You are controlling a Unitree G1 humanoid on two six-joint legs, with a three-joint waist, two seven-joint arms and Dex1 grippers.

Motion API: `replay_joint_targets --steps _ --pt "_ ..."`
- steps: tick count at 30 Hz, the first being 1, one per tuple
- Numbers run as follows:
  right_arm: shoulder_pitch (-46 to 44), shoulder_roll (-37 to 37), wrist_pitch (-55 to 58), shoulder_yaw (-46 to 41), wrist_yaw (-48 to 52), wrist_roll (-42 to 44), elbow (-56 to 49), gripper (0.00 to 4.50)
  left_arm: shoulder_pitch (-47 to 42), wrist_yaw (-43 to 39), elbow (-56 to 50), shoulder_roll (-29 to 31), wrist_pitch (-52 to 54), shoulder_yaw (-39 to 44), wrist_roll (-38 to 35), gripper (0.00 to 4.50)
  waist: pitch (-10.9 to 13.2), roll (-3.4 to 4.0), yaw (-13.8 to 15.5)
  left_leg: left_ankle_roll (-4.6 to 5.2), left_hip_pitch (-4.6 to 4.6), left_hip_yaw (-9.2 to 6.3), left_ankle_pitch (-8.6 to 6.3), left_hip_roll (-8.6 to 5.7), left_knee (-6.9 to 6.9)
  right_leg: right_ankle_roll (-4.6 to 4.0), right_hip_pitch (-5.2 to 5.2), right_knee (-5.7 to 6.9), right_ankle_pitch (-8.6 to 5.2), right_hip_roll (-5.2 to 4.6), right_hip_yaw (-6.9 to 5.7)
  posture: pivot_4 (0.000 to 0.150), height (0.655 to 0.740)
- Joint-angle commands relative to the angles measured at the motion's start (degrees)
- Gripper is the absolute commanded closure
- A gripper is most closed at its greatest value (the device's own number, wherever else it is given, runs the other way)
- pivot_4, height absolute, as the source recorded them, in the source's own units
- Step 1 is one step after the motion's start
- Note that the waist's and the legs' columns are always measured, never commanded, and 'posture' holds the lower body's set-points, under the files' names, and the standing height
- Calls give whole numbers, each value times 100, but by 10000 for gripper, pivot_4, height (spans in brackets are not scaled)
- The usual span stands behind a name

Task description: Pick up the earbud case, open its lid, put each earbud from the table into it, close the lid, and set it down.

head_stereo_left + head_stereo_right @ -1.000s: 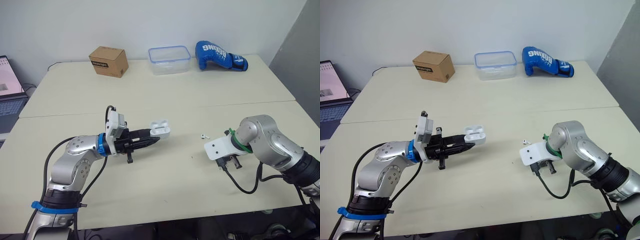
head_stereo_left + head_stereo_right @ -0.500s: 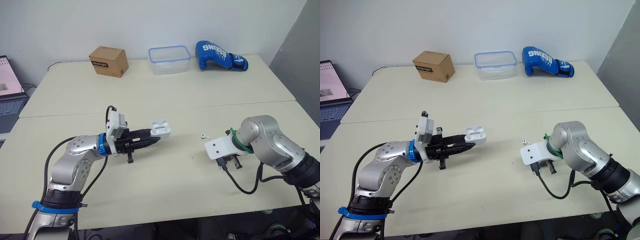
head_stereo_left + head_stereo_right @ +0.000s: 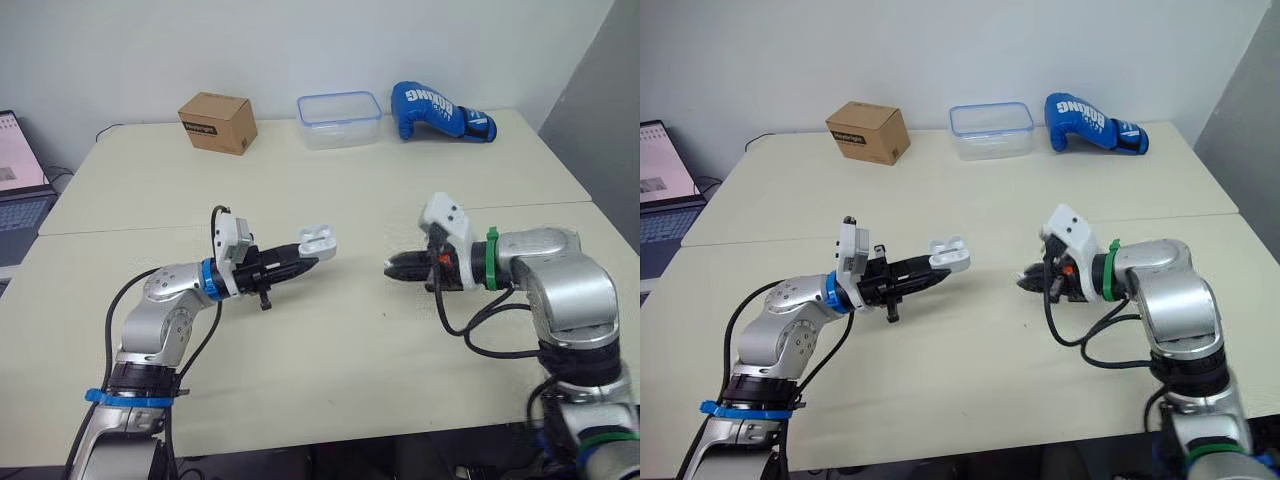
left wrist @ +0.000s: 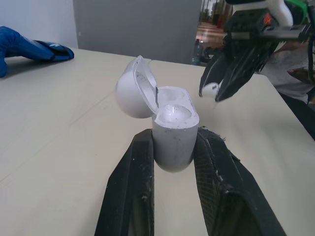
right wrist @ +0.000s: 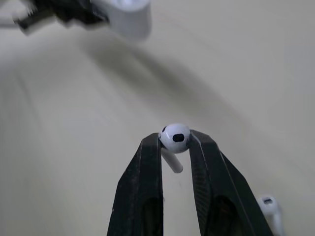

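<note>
**A:** What does the head view give?

**B:** Left of centre in the frame, the left gripper (image 3: 308,260) is clamped on the base of the earbud case (image 3: 318,240) and holds it clear of the table (image 3: 330,195). Right of centre, the right gripper (image 3: 393,270) points toward the case. The two are near each other but apart. Along the far edge, at the top of the frame, stand a cardboard box (image 3: 217,121), a plastic container (image 3: 339,105) and a boxing glove (image 3: 440,112). A laptop (image 3: 20,190) sits at the left edge.

**A:** And the left wrist view?

**B:** Both black fingers (image 4: 130,187) press the sides of the case, which stands upright between them. Its lid (image 4: 135,93) is swung open to one side, and both sockets inside look empty. Just beyond the case hangs the right gripper, its tips pinched on a white earbud (image 4: 210,89). The earbud is close to the open case but does not touch it.

**A:** The right wrist view?

**B:** The right gripper's fingertips (image 5: 152,147) are closed on the earbud's round head, with the stem angled down between them, above the table. A second earbud (image 5: 268,206) lies on the table beside one finger. The case is a blur farther off, in the left gripper's grip.
</note>
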Motion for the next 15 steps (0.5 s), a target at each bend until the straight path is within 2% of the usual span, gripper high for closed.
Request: replay_joint_targets --steps 1,4,8,15 --pt "-101 794 669 -888 -540 543 -699 41094 -228 -228 154 -72 -183 15 -18 37424 -1 2 -3 0 0 0 0 -1 0 0 -1 1 0 0 0 1500 7307" --pt "-234 1460 1014 -1319 -945 887 -966 41094 -390 -419 354 -144 -169 -26 -21 37424 -3 4 -15 0 2 -1 0 -1 0 0 -1 4 0 0 0 1500 7307" --pt "-336 1957 1149 -1484 -1471 1208 -995 41094 -585 -560 591 -268 -217 -104 77 37424 -5 7 -20 -1 6 -1 1 -2 0 0 -1 9 0 0 1 1500 7307" --pt "-50 2251 60 -1039 -2348 1511 -741 41094 -892 -706 1074 -408 -410 -147 260 37424 -6 8 -34 -2 10 2 1 -1 -1 0 -2 11 0 1 5 1500 7307"
